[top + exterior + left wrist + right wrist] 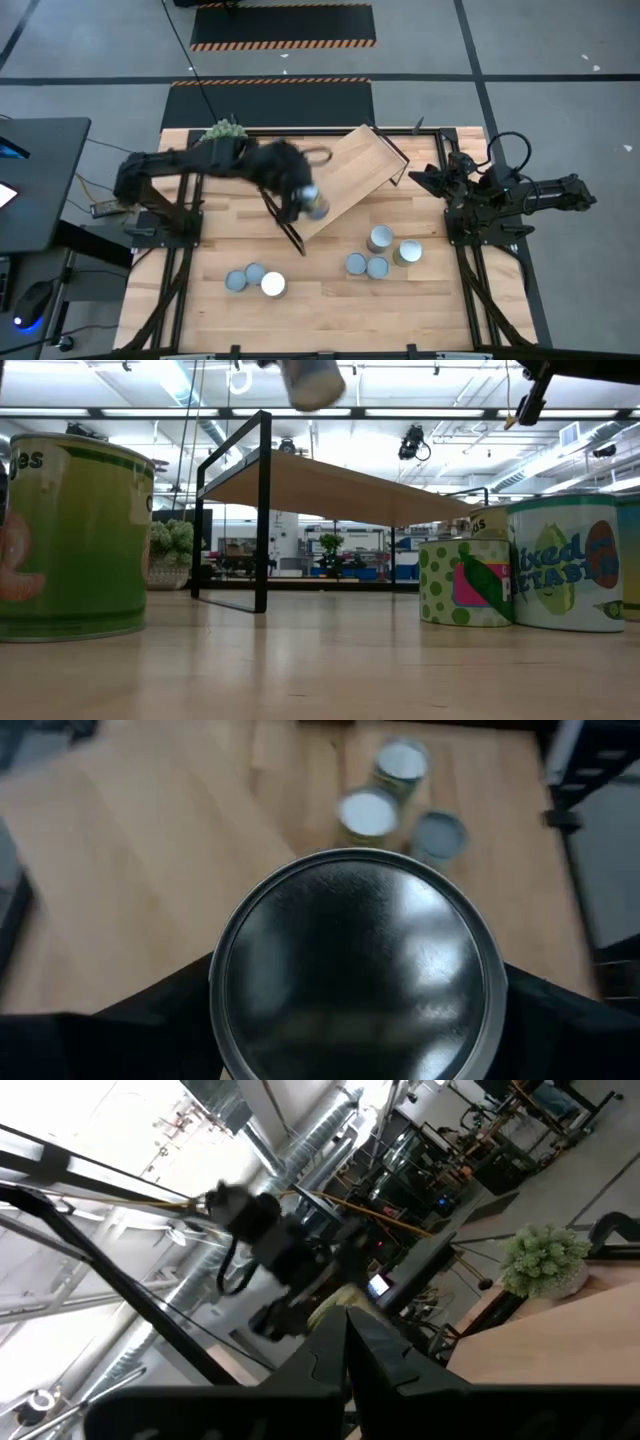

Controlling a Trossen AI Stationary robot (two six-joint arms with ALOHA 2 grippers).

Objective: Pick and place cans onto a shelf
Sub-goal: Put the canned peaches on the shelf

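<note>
I have the left end effector [305,203] clamped on a can [315,201], carrying it over the shelf [350,175]; next I must lower it level onto the board.

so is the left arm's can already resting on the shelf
No, the can hangs in the air in the left gripper, clear above the shelf board.

Held can [355,970]: metal, dark glossy mirror-like lid, bright rim; table [330,300]: pale wood, jointed strips, smooth satin finish; shelf [350,490]: light matt wood board, thin black metal frame; standing cans [565,565]: glossy printed paper labels.
</note>
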